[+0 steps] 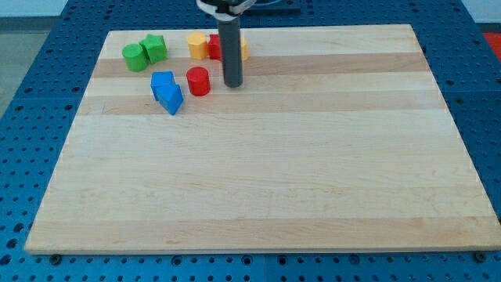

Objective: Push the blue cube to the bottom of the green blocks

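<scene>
Two green blocks sit at the view's top left: a green cylinder [134, 57] and a green star-like block [154, 48] touching it. Below and right of them lie two blue blocks that touch: a blue cube [162, 82] and a blue angular block [170, 99] just under it. My tip [233, 83] stands on the board to the right of a red cylinder [198, 81], about 90 pixels right of the blue cube and apart from it.
A yellow block [197, 45] and a red block [214, 46] sit at the view's top, partly behind the rod; a yellow edge [243, 48] shows right of the rod. The wooden board [266, 172] lies on a blue perforated table.
</scene>
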Controlling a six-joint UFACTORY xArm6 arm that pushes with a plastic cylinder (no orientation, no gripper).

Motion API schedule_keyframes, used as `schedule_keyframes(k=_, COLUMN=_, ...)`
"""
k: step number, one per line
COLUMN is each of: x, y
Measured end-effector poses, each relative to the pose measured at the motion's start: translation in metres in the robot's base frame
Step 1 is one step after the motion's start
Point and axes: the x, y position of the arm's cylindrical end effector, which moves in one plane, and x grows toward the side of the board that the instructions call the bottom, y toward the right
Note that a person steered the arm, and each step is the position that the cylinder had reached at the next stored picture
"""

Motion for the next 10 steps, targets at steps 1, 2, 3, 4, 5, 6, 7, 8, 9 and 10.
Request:
schedule_keyframes(k=1, x=0.018, y=-0.027)
schedule_keyframes(k=2, x=0.018, y=-0.027)
schedule_keyframes(k=3, x=0.075, y=-0.014)
schedule_keyframes(k=4, x=0.083, y=-0.032)
schedule_keyframes(k=5, x=0.078, y=-0.048)
schedule_keyframes(k=6, x=0.036, y=-0.071)
schedule_keyframes(k=7, x=0.017, y=-0.082)
schedule_keyframes(k=8, x=-0.013, y=-0.104)
schedule_keyframes(k=9, x=-0.013, y=-0.104)
schedule_keyframes(k=10, x=-0.018, y=-0.113)
